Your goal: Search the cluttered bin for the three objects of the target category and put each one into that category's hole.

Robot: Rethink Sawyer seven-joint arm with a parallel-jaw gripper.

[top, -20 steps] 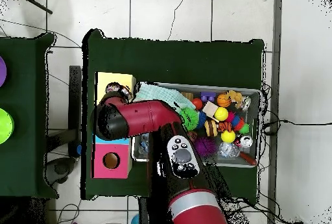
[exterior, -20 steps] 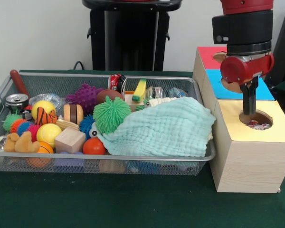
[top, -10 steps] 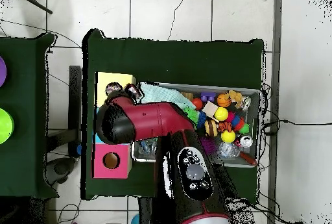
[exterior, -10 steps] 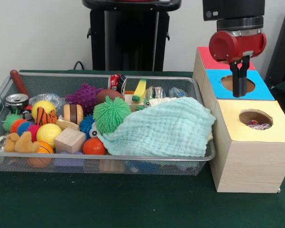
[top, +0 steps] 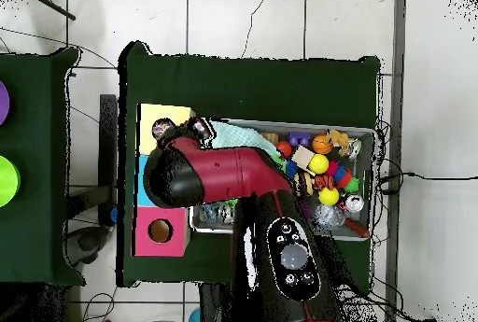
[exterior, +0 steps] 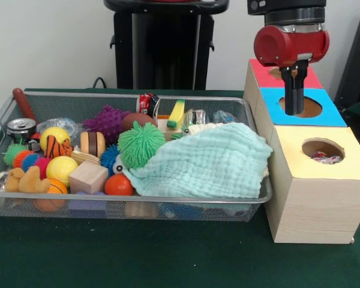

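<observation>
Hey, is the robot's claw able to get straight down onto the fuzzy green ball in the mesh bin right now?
Not yet. The fuzzy green ball lies uncovered on top of the clutter beside the pale green cloth, and the claw hangs over the yellow box's edge next to the bin, needing only to travel sideways.

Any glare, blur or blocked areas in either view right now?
Front view: evenly lit, sharp, no glare on the cloth or yellow box top; tool crisp. Overhead view: the arm covers part of the bin and the blue box section.
</observation>
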